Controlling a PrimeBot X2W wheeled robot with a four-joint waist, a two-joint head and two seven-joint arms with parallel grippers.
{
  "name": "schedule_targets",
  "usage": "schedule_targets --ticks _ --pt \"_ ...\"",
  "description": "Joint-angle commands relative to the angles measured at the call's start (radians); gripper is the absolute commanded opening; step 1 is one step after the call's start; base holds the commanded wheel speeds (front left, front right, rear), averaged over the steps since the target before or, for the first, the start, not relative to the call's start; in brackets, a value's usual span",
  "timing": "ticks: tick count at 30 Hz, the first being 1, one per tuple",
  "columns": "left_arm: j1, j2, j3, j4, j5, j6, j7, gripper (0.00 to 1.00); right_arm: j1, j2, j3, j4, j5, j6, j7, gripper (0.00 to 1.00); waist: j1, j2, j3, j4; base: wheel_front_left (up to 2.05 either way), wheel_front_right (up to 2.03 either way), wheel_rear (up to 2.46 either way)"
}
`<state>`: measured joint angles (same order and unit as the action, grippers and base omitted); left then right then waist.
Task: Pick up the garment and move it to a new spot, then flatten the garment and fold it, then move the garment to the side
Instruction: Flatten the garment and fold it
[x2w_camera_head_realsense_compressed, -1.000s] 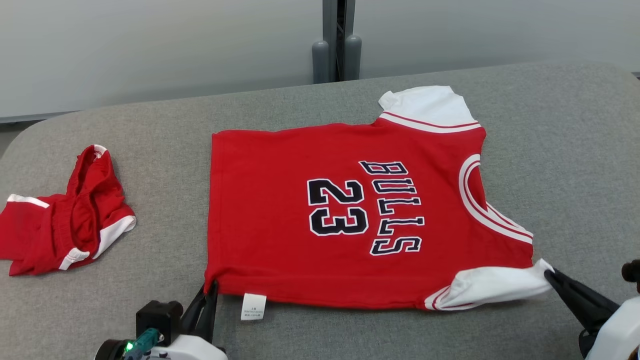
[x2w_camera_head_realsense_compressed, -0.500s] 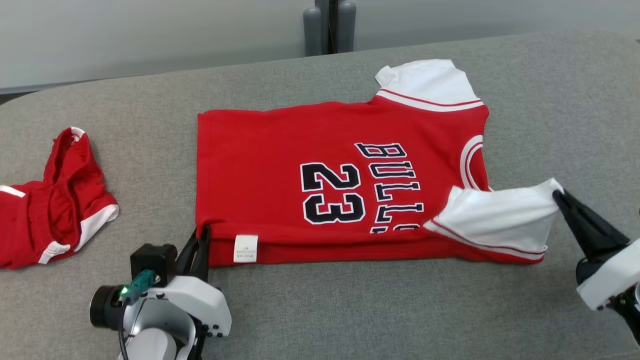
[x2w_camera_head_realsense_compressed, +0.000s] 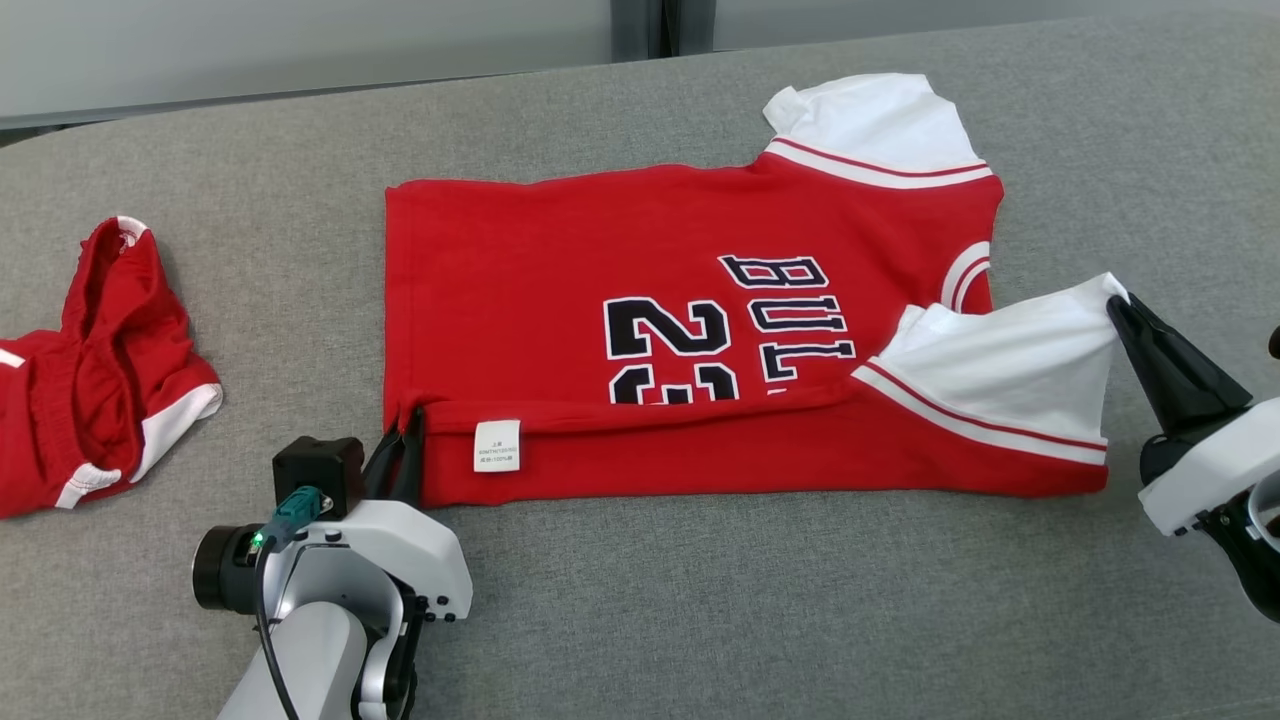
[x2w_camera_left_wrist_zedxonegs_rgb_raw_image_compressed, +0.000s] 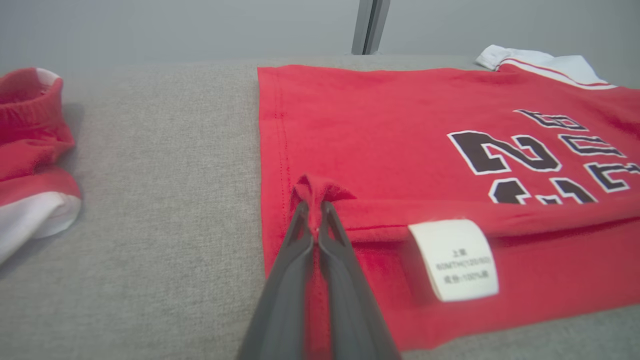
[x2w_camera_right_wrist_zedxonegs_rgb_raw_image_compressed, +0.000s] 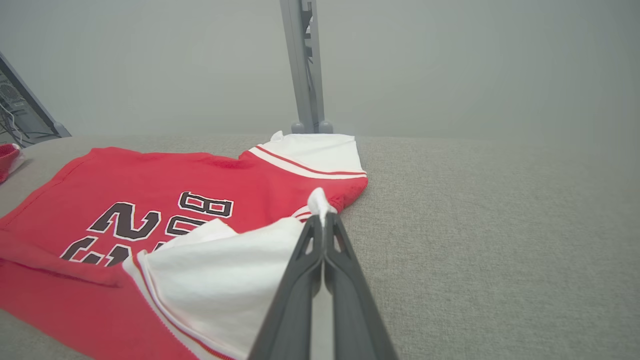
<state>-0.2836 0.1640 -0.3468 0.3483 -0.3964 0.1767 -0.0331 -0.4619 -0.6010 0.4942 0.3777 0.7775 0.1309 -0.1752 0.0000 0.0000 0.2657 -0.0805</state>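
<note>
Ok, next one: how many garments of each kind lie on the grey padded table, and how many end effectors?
Red fabric jersey top with white sleeves: 1
Crumpled red fabric shorts with white trim: 1
Dark two-fingered end effectors, left end effector and right end effector: 2
Total: 4

Garment (x2w_camera_head_realsense_compressed: 600, 260) at frame centre, flat on padded surface (x2w_camera_head_realsense_compressed: 700, 600), near edge folded over itself. Shorts (x2w_camera_head_realsense_compressed: 90, 370) far left, well apart. Left gripper (x2w_camera_head_realsense_compressed: 408, 428) on garment's lower-left corner. Right gripper (x2w_camera_head_realsense_compressed: 1115, 303) on sleeve (x2w_camera_head_realsense_compressed: 1010, 350) tip, right edge.

One jersey (x2w_camera_head_realsense_compressed: 560, 260); one pair of shorts (x2w_camera_head_realsense_compressed: 100, 370)
</note>
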Motion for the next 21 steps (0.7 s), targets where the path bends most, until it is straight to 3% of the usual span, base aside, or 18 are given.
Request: schedule_targets --ticks 1,8,21 --pt "-0.022 0.0 0.0 0.017 -0.002 0.003 -0.009 0.0 -0.034 -0.002 0.026 0.028 0.011 0.0 -0.025 0.0 0.0 0.0 0.006 0.003 0.0 0.0 0.0" --pt "-0.054 -0.008 0.005 0.066 -0.013 0.004 -0.029 0.0 -0.115 -0.004 0.121 0.109 0.033 0.0 -0.068 0.0 0.0 0.0 0.023 0.012 0.0 0.0 0.0" --pt "-0.119 -0.026 -0.007 0.148 -0.013 -0.004 -0.058 0.0 -0.206 0.001 0.193 0.198 0.065 0.0 -0.092 0.0 0.0 0.0 0.052 0.021 0.0 0.0 0.0"
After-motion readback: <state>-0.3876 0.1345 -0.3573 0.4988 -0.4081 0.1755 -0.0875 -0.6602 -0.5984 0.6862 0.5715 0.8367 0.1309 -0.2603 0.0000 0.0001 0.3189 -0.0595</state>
